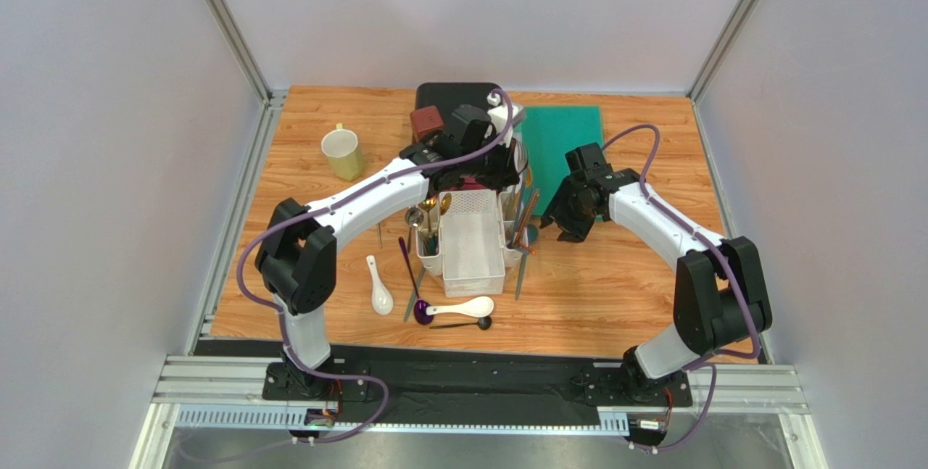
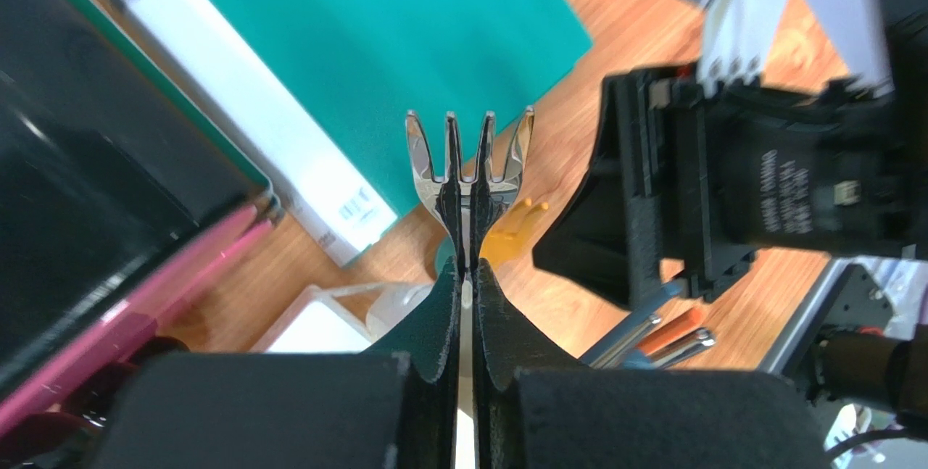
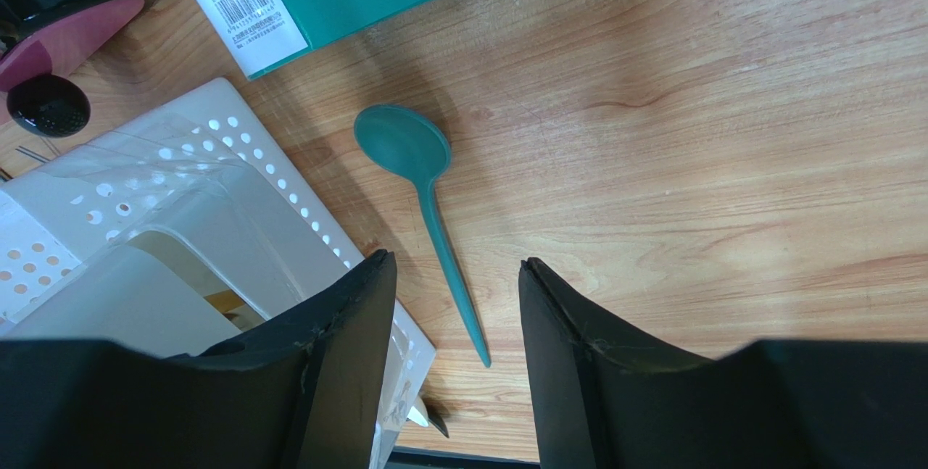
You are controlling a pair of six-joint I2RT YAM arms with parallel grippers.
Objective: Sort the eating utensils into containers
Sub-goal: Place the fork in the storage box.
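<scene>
My left gripper (image 2: 468,273) is shut on a silver fork (image 2: 468,165), whose tines stick out past the fingertips, above the far right end of the white caddy (image 1: 471,243). My right gripper (image 3: 452,273) stands open over a teal spoon (image 3: 419,165) that lies on the table beside the caddy's perforated wall (image 3: 251,181). Gold spoons (image 1: 431,208) stand in the caddy's left side bin. In front of the caddy lie two white ceramic spoons (image 1: 378,286) (image 1: 463,307), a purple spoon (image 1: 414,279) and a black spoon (image 1: 466,323). Utensils with coloured handles stand in its right side bin.
A pale yellow mug (image 1: 342,152) stands at the back left. A black-and-pink drawer box (image 2: 109,197) sits behind the caddy, and a green board (image 1: 563,148) lies at the back right. In the left wrist view the right gripper's body (image 2: 752,181) is close to the fork.
</scene>
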